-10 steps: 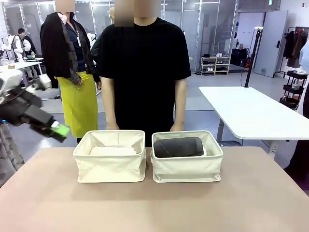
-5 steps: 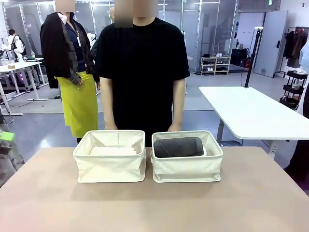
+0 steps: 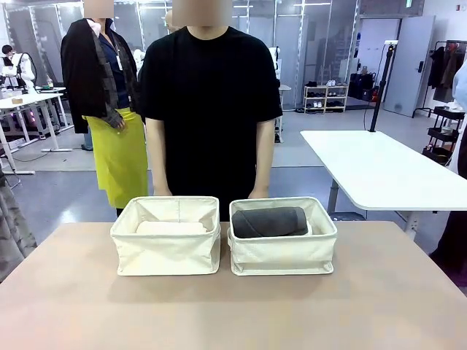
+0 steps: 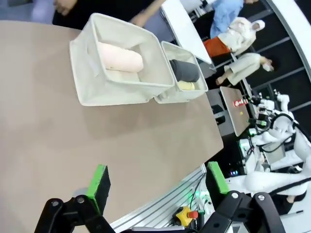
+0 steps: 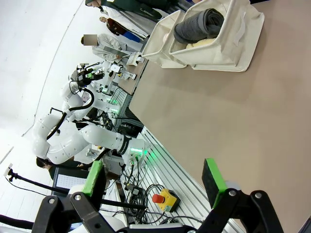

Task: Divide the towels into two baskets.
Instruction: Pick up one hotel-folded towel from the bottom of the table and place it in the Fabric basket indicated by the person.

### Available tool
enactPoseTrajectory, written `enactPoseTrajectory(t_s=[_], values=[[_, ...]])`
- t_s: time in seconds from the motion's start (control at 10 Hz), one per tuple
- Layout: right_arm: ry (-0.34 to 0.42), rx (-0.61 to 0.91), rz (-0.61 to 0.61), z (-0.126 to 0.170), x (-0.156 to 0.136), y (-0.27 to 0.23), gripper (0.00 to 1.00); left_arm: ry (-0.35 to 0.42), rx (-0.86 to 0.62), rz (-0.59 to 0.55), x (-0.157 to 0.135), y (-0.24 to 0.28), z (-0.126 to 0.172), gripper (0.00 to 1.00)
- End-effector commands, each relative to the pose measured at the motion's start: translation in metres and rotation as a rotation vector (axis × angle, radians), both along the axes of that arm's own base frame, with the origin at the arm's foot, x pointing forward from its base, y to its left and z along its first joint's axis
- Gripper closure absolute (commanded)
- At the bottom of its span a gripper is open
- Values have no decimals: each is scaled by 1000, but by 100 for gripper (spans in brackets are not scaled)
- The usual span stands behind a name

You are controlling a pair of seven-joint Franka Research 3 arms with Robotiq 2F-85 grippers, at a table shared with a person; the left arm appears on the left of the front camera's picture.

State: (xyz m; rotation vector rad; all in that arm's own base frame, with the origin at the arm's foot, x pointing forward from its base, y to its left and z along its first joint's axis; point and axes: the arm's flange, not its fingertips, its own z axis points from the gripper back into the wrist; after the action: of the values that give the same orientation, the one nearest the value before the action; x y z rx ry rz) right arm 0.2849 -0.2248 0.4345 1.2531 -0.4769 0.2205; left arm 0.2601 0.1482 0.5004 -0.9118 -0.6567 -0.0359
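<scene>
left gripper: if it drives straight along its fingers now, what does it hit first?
Probably the bare table top: the open left gripper points at it, short of the nearer basket holding the pink towel. Depth is unclear.

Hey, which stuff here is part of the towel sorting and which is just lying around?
Job:
left basket
right basket
pink towel
white towel
grey towel
yellow towel

Just about:
white side table
emergency stop button

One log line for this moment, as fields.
left claw: open, empty | right claw: open, empty | pink towel: left basket | grey towel: right basket
</scene>
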Motion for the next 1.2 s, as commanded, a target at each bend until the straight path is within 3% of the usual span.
enactPoseTrajectory(t_s=[0.0, 0.2, 0.3, 1.1], values=[[-22, 14, -4, 2, -1, 2, 0, 33, 50, 105, -45, -14, -12, 0], [-22, 14, -4, 2, -1, 2, 0, -27, 140, 49, -40, -21, 0, 0], [-22, 14, -4, 2, -1, 2, 0, 3, 47, 66, -20, 13, 12, 0], [-22, 14, -4, 2, -1, 2, 0, 3, 47, 66, -20, 13, 12, 0]])
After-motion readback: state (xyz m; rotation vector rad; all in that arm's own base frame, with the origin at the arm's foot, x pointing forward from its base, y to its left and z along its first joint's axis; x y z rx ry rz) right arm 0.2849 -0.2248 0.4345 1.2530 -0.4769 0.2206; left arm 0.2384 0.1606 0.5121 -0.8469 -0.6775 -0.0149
